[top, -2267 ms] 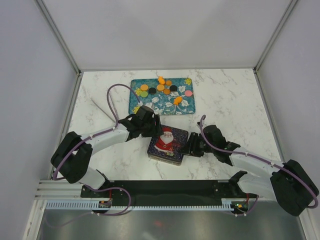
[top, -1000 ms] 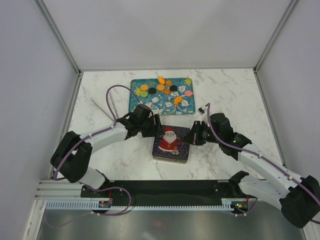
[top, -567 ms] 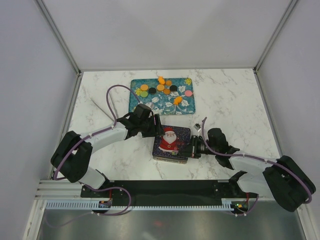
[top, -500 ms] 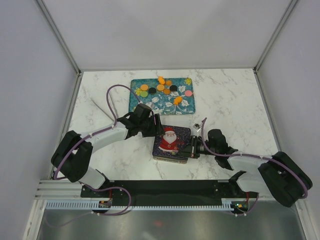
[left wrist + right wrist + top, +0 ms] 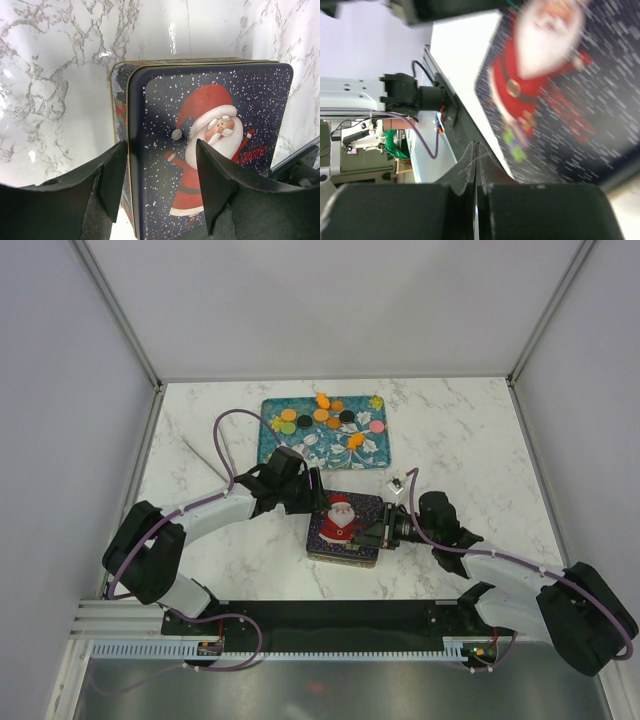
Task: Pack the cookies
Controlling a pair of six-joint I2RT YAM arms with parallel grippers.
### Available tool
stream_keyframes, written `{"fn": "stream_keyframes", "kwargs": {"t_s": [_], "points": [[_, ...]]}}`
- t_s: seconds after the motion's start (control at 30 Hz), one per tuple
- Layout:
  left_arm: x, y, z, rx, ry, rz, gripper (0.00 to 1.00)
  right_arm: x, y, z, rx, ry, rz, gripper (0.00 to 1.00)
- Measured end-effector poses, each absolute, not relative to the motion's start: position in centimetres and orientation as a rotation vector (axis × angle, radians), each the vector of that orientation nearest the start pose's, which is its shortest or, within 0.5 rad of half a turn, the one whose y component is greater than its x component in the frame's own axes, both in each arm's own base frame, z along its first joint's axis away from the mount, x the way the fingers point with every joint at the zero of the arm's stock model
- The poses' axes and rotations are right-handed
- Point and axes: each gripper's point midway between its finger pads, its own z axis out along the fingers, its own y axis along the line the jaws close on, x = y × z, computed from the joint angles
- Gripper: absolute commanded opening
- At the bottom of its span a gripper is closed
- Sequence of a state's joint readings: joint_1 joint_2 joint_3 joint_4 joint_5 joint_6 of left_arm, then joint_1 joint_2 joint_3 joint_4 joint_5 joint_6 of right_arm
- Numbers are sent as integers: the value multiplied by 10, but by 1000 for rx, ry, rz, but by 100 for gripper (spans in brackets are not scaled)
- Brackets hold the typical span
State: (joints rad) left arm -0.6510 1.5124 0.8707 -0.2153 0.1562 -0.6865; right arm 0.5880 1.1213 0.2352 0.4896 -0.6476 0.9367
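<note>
**Santa tin and loose cookies: handling notes**

Item one: a rectangular Santa tin (image 5: pixel 343 527), lid seated, is placed on the marble tabletop (image 5: pixel 470 440) just in front of the patterned tray (image 5: pixel 375 453). It is judged rigid, thin-walled and light. The printed lid is glossy and is expected to be slippery under hard pads. The rolled gold rim seen in the left wrist view is judged the best purchase, since a lip is offered there and the flat face gives none. Too hard a squeeze on the side walls is expected to dent them.

Item two: the cookies (image 5: pixel 322 418), small round and shaped pieces in mixed colours, are spread along the far part of the tray. They are judged light and brittle, and are best taken by their edges with a gentle pinch.

The left gripper (image 5: pixel 160 187) is set over the far-left part of the lid, its jaws spread wide and holding nothing. The right gripper (image 5: pixel 476 172) is pressed in at the tin's right side, its jaws drawn together to a sliver, nothing visibly between them.

Whether cookies are already inside the tin cannot be told.
</note>
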Motion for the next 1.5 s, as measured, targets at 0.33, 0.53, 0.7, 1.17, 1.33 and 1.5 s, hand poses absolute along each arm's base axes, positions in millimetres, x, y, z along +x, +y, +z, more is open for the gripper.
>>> {"fn": "stream_keyframes", "kwargs": {"t_s": [0.33,0.53,0.7,1.17,1.33,1.5], "points": [[263,-268,74,32,2575,-757,64,173,279,155,-187,2119,1616,0],[263,-269,74,33,2573,-759,64,153,275,77,-64,2318,1649,0],[264,-269,76,32,2569,-761,64,148,279,77,-90,2238,1743,0],[264,-269,76,33,2569,-762,66,159,279,96,-137,2216,1649,0],[267,-271,82,33,2565,-763,71,180,285,154,-224,2113,1583,0],[277,-269,104,20,2522,-774,75,200,279,223,-259,2005,1478,13]]}}
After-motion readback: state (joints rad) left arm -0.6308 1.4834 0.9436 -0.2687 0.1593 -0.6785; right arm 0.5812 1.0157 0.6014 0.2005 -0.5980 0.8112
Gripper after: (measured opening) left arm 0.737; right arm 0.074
